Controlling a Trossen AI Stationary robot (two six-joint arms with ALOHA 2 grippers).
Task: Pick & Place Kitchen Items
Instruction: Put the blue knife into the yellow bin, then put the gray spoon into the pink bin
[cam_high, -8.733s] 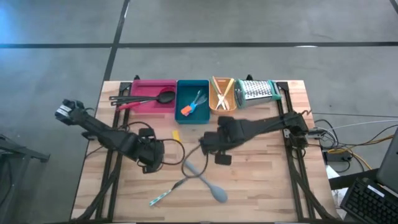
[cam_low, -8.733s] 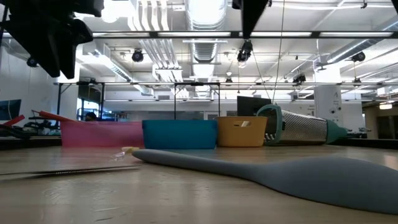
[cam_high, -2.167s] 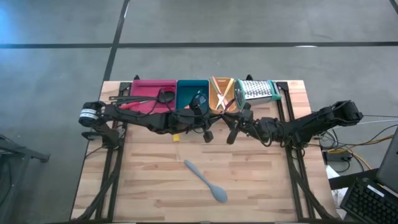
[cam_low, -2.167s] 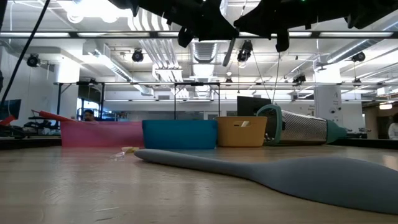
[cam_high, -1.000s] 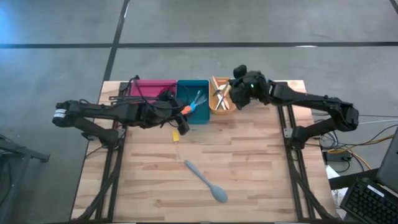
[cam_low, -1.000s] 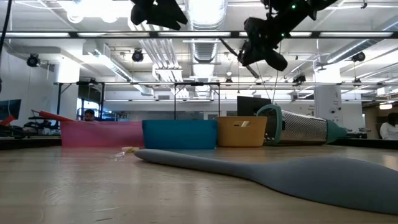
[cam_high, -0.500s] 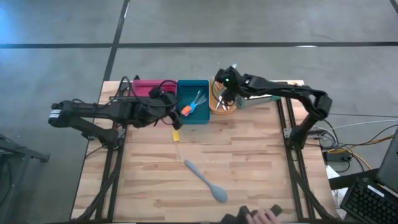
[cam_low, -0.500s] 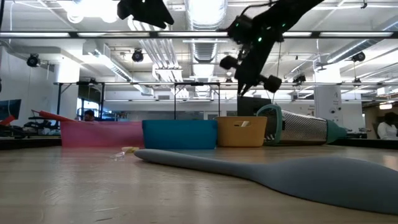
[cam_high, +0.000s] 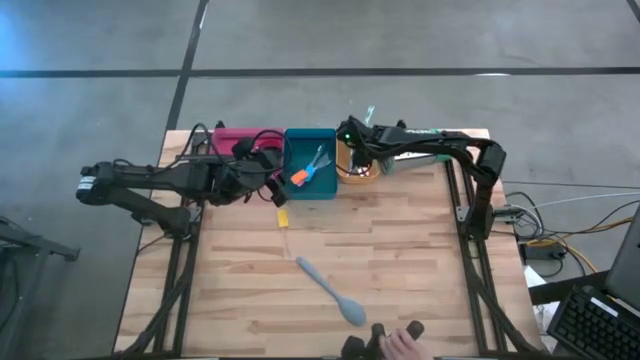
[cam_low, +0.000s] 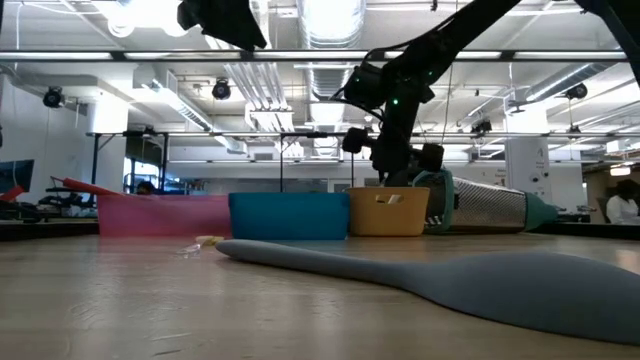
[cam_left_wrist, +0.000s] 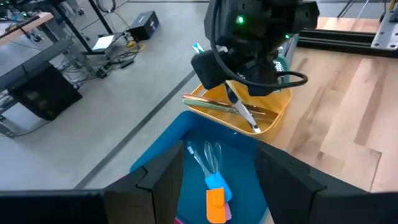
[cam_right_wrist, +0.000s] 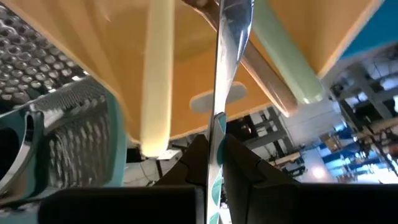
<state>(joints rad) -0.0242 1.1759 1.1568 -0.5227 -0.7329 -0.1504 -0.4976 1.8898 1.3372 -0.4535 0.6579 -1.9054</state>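
My right gripper (cam_high: 352, 148) hangs over the orange tray (cam_high: 360, 172) at the far edge, shut on a thin metal tool with a teal-patterned handle (cam_right_wrist: 219, 124). Cream- and pale-green-handled tools (cam_right_wrist: 155, 74) lie in that tray. My left gripper (cam_high: 272, 180) is open and empty, high beside the teal tray (cam_high: 310, 190), which holds orange- and blue-handled tools (cam_left_wrist: 214, 190). A grey spoon (cam_high: 330, 290) lies flat on the table, and a small yellow tool (cam_high: 283, 217) lies near the teal tray. My right gripper pinches the tool's teal-patterned handle (cam_right_wrist: 216, 146) between its two fingers, which point steeply down from above and lie roughly along the tool. The tool slants down from the hold, and its metal end (cam_left_wrist: 254, 126) reaches into the orange tray among the other tools.
The pink tray (cam_high: 232, 140) stands at the far left, partly under my left arm. The metal grater (cam_low: 490, 207) lies right of the orange tray. A person's hand (cam_high: 400, 343) shows at the table's near edge.
My right gripper has gone toward the table's far side and down over the orange tray, tipping the thin tool steeply downward into it. My left gripper has risen and moved toward the far side. A person's hand has appeared at the near edge.
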